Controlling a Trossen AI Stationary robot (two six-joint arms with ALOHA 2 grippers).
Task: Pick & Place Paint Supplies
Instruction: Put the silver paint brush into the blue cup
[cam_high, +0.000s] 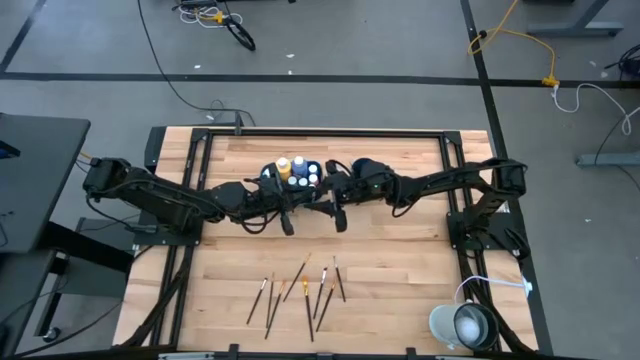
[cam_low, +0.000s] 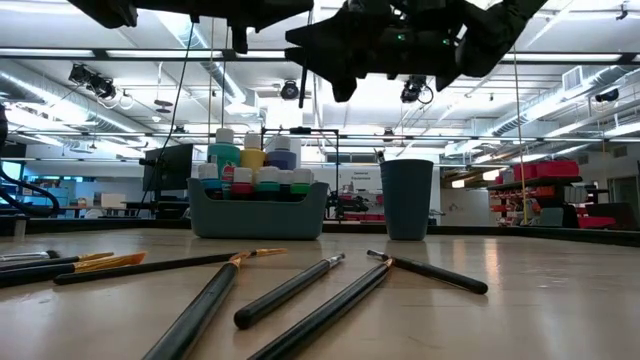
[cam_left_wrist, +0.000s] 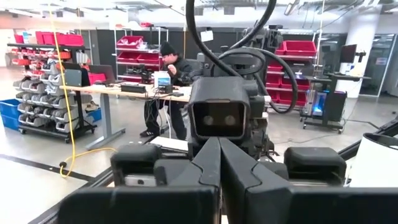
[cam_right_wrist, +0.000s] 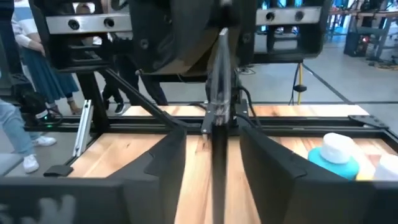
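Both arms reach to the table's middle, and their grippers face each other above it, near the teal tray (cam_high: 295, 172) of white-capped paint bottles (cam_low: 258, 160). My left gripper (cam_left_wrist: 219, 142) is shut. My right gripper (cam_right_wrist: 214, 134) is open, with a thin dark-handled paintbrush (cam_right_wrist: 217, 168) running between its fingers; the brush's silver ferrule (cam_right_wrist: 213, 99) and bristles point up. Several more paintbrushes (cam_high: 300, 290) lie flat on the wood nearer the near edge. The dark blue cup (cam_high: 365, 168) stands right of the tray. My left gripper appears shut on the bristle end (cam_right_wrist: 219, 50) of the paintbrush, coming level from the table's left. The place of contact is blurred, and the left wrist view hides it behind the shut fingers. The brush is lifted clear and stands roughly upright, its handle hanging down between the two grippers.
A white round object (cam_high: 460, 325) sits at the near right corner. Black frame rails (cam_high: 330, 130) run round the table. Bare wood lies between the grippers and the loose brushes (cam_low: 290, 290). A person (cam_left_wrist: 171, 68) works at a bench in the room behind.
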